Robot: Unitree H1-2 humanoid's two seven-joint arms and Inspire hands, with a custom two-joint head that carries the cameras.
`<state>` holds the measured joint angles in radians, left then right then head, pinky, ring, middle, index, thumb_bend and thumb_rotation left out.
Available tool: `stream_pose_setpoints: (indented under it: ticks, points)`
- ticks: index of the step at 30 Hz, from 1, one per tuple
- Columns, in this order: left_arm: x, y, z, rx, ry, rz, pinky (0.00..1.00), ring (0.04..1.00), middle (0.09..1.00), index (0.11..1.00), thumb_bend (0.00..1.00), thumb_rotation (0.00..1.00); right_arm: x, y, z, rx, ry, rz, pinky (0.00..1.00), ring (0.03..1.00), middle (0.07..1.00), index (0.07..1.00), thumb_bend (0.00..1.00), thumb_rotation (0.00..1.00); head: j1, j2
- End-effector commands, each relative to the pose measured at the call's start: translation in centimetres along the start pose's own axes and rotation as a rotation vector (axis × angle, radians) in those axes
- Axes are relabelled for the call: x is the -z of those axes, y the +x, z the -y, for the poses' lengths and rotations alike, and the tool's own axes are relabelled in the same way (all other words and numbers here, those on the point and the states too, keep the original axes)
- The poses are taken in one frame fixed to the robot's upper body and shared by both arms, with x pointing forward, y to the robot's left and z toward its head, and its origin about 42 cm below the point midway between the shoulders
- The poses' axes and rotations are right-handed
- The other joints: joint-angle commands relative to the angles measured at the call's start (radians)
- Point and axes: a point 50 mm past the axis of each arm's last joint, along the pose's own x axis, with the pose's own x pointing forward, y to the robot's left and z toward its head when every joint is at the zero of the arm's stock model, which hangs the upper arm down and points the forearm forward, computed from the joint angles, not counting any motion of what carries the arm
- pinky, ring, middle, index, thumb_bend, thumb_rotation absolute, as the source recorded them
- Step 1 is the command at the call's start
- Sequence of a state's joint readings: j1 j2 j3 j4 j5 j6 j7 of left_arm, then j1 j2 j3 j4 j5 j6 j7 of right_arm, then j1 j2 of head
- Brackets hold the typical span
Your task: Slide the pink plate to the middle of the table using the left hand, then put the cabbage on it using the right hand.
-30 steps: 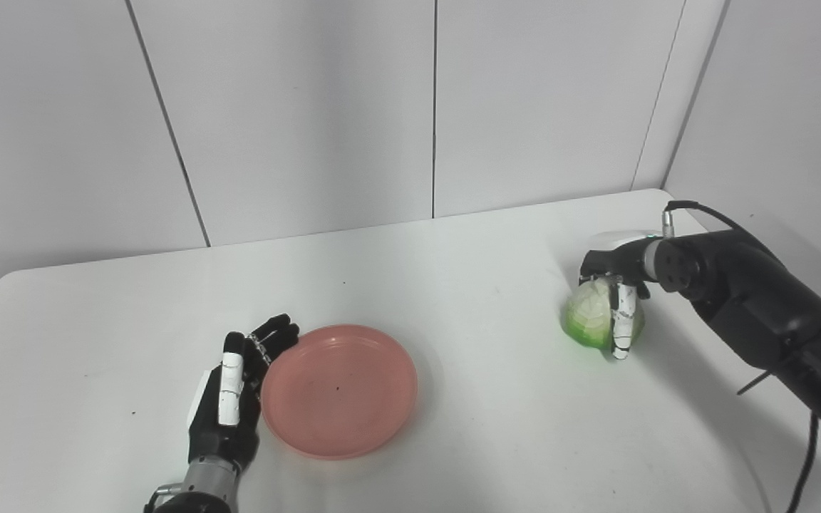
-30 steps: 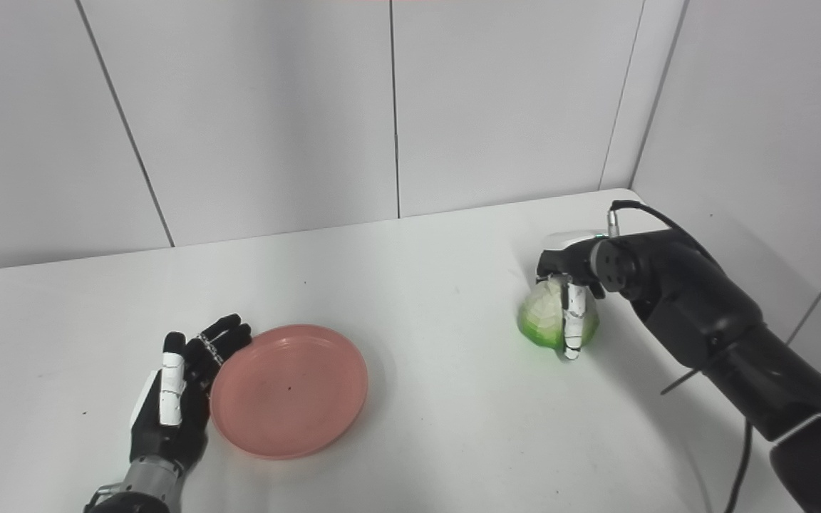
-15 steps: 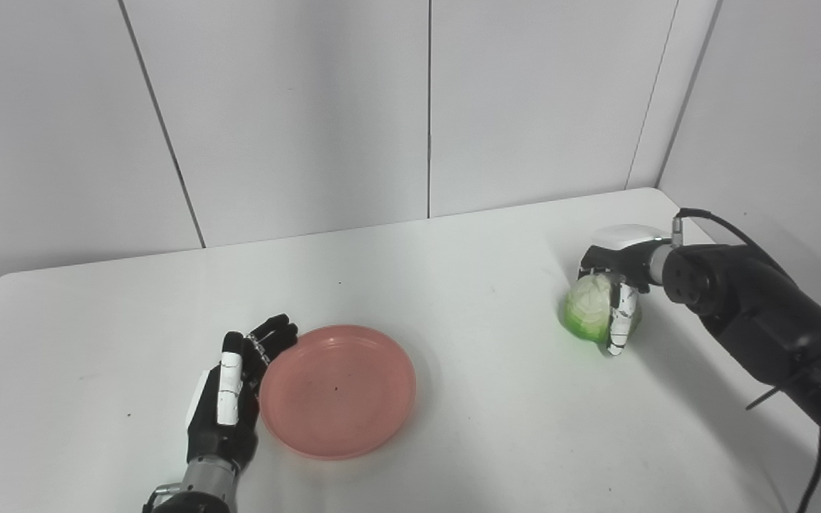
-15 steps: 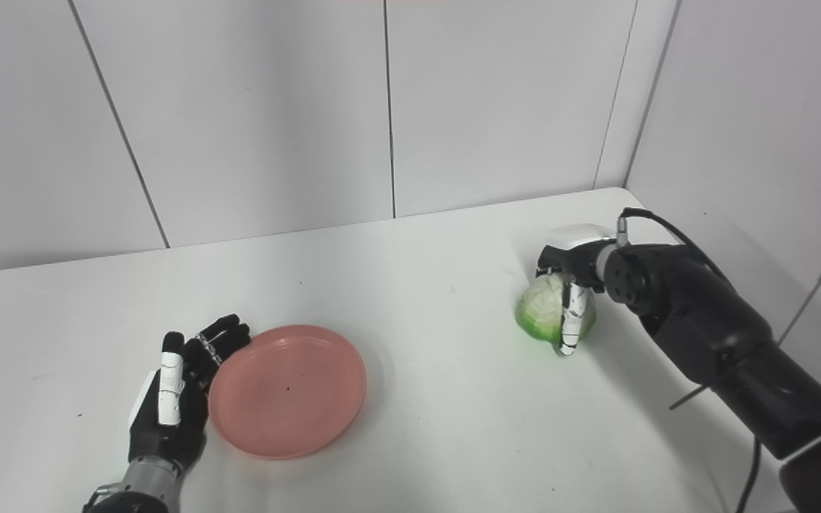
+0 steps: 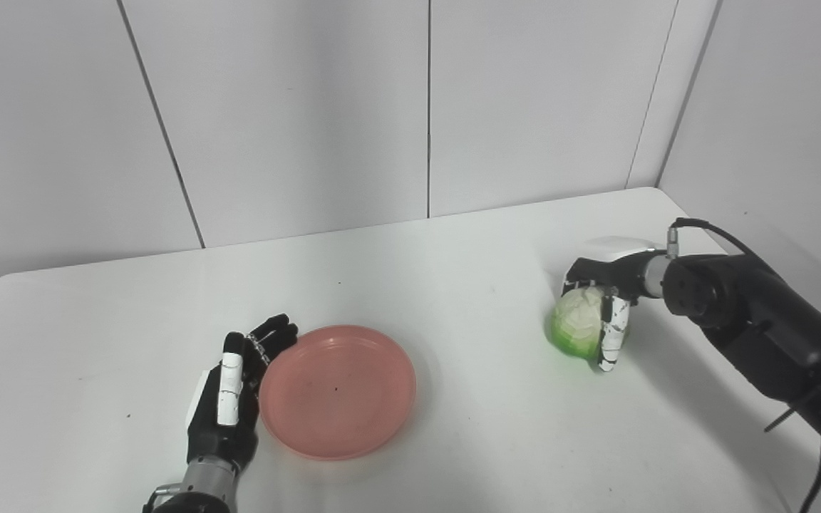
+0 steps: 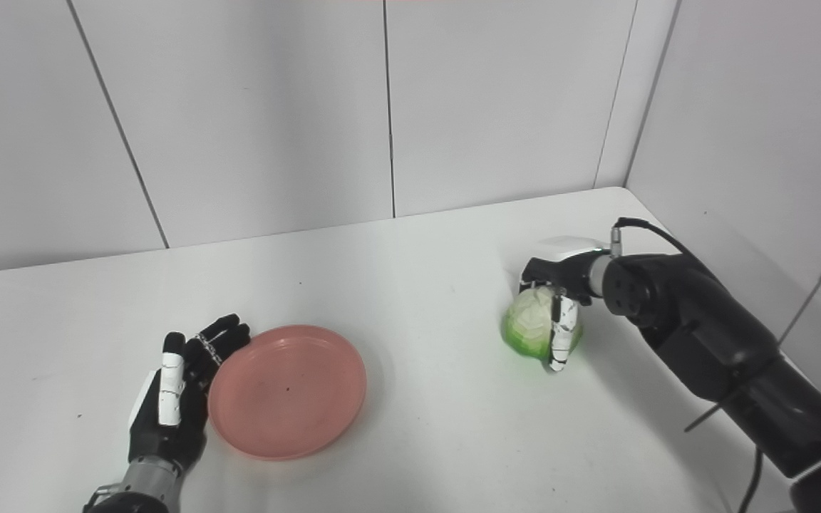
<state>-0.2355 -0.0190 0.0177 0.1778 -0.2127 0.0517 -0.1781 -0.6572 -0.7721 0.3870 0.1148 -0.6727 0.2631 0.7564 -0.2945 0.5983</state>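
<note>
The pink plate (image 5: 339, 390) lies flat on the white table (image 5: 453, 285), left of the middle. My left hand (image 5: 229, 399) rests open on the table, its fingers against the plate's left rim. My right hand (image 5: 606, 299) is shut on the cabbage (image 5: 576, 322), a pale green half head, and holds it just above the table at the right, well apart from the plate. The same scene shows in the right eye view, with the plate (image 6: 288, 400) and the cabbage (image 6: 530, 322).
Grey wall panels stand behind the table and along its right side. A black cable (image 5: 710, 229) loops off my right forearm. The table's far right corner (image 5: 656, 191) is close behind the right hand.
My right hand has lifted the cabbage slightly and carried it a little to the left, toward the plate. The left hand and plate have not moved. The camera shifted slightly.
</note>
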Motion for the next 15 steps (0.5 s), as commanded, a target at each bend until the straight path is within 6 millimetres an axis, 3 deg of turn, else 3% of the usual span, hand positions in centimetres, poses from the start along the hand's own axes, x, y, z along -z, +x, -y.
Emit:
stream_pose_setpoints:
  ticks: [1, 9, 15]
  points:
    - [0.1, 0.2, 0.1, 0.010, 0.003, -0.006, 0.95, 0.832, 0.766, 0.695, 0.87, 0.90, -1.5, -1.6, 4.8, 0.121, -0.061, 0.049, 0.25, 0.325, 0.445, 0.534, 0.52, 0.01, 0.004, -0.002]
    - [0.0, 0.3, 0.8, 0.001, -0.004, 0.001, 0.92, 0.831, 0.775, 0.701, 0.87, 0.90, -7.6, -2.6, 6.7, 0.166, -0.082, 0.214, 0.24, 0.333, 0.456, 0.516, 0.53, 0.00, 0.057, 0.002]
    - [0.1, 0.5, 1.6, -0.004, -0.006, 0.007, 0.90, 0.831, 0.770, 0.706, 0.88, 0.89, -11.0, -2.7, 7.3, 0.185, -0.088, 0.309, 0.27, 0.359, 0.451, 0.516, 0.53, 0.01, 0.115, 0.000]
